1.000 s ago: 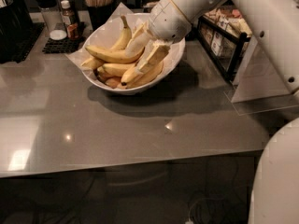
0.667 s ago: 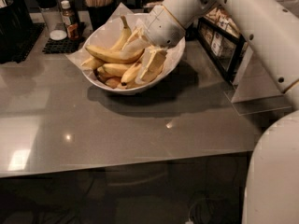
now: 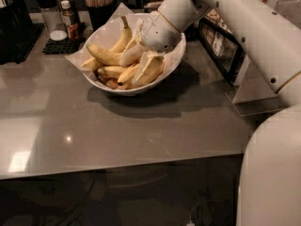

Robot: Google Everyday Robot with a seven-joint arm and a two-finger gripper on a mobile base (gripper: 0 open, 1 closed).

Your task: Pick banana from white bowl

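The white bowl (image 3: 174, 62) stands at the back of the grey counter, lined with white paper and holding several yellow bananas. The banana (image 3: 105, 56), long, thick and gently curved with a dark tip, lies across the left side of the pile. A slimmer banana with a long stem (image 3: 122, 36) leans behind it. My gripper (image 3: 130, 72) reaches down into the bowl from the right, open, its pale fingers (image 3: 149, 68) spread over the middle of the pile just right of the banana. The bananas under the wrist are hidden.
Sauce bottles (image 3: 70, 22) and a shaker (image 3: 47, 13) stand on a black mat behind the bowl at the left. A dark cup of wooden sticks (image 3: 98, 1) stands behind the bowl. A black rack of packets (image 3: 218, 44) and a clear stand (image 3: 249, 93) are at the right.
The gripper has shifted slightly left and deeper into the bowl over the banana pile. Some bananas have shifted slightly, and the bowl has not visibly moved.
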